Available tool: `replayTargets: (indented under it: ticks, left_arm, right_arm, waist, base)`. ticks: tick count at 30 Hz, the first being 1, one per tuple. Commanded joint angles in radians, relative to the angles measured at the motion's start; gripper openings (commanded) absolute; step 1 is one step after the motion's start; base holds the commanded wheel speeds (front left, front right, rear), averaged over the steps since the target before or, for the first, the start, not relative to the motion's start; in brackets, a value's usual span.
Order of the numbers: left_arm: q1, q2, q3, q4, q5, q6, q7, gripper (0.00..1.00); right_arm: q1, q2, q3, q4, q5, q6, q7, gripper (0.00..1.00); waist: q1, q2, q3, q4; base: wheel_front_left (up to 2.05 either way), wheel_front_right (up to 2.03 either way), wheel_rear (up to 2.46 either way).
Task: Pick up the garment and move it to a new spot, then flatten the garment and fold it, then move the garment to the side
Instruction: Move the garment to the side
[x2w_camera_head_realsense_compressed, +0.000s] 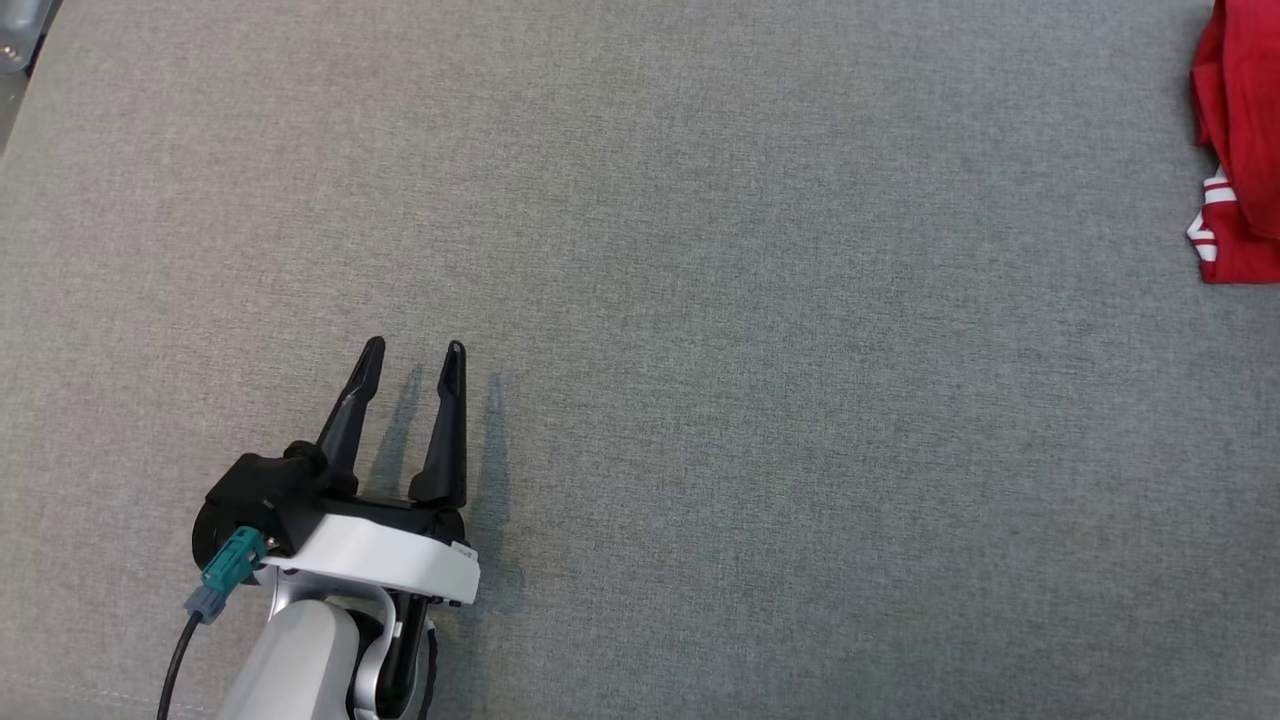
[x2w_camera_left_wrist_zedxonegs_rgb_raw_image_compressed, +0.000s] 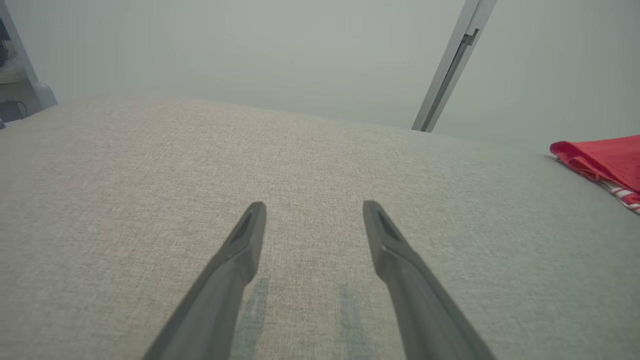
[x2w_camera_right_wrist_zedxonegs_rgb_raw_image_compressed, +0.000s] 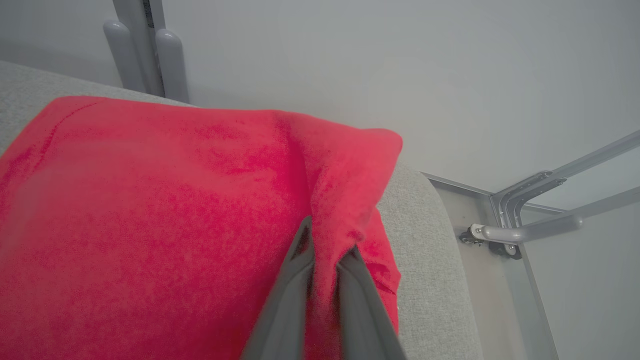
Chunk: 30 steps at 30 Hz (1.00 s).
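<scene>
Our right fingers pinch a raised ridge of the red garment, which lies seemingly folded at the worktop's far right corner. We should spread them fully, then back straight out, so no cloth drags along. Our left fingers hang spread apart above the worktop, well away.

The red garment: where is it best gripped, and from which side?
Grip the raised ridge near the corner of the red garment, from above, one finger on each side. The rest lies flat on the grey surface and gives nothing to pinch. The right gripper is shut on this ridge.
</scene>
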Motion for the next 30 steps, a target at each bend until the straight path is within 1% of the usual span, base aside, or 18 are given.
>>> replayTargets:
  ticks: [1,9,13,17,23,26,30]
  left_arm:
    - [-0.010,-0.001,0.005,0.002,0.009,-0.005,-0.001,1.00]
    - [0.017,0.004,0.021,0.014,0.011,-0.009,-0.001,1.00]
    - [0.040,0.012,0.038,0.019,0.003,-0.011,-0.001,1.00]
    - [0.074,0.030,0.055,0.020,-0.006,-0.011,-0.001,1.00]
    - [0.129,0.058,0.082,-0.003,-0.020,0.003,0.002,1.00]
    - [0.160,0.073,0.099,-0.025,-0.027,0.013,0.005,1.00]
    - [0.206,0.090,0.117,-0.068,-0.035,0.026,0.008,1.00]
  right_arm:
    - [0.026,0.006,-0.012,0.020,0.000,0.000,-0.006,1.00]
    - [0.072,0.034,-0.028,0.043,-0.043,0.000,-0.056,1.00]
    - [0.086,0.038,-0.040,0.045,-0.086,0.000,-0.086,1.00]
    - [0.092,0.072,-0.056,0.044,-0.123,0.000,-0.144,1.00]
    - [0.129,0.152,-0.095,0.028,-0.098,0.000,-0.237,1.00]
    - [0.171,0.176,-0.114,-0.016,-0.073,0.000,-0.266,1.00]
    - [0.259,0.202,-0.165,-0.105,-0.013,0.000,-0.282,1.00]
  waist:
    - [0.0000,0.0000,-0.005,0.004]
    - [0.0000,0.0000,-0.073,-0.005]
    - [0.0000,0.0000,-0.145,-0.029]
    - [0.0000,0.0000,-0.224,-0.058]
    - [0.0000,0.0000,-0.340,-0.099]
    - [0.0000,0.0000,-0.388,-0.118]
    - [0.0000,0.0000,-0.439,-0.139]
  base:
    - [0.00,0.00,0.00]
    - [0.00,0.00,0.00]
    - [0.00,0.00,0.00]
    - [0.00,0.00,0.00]
    - [0.00,0.00,0.00]
    - [0.00,0.00,0.00]
    - [0.00,0.00,0.00]
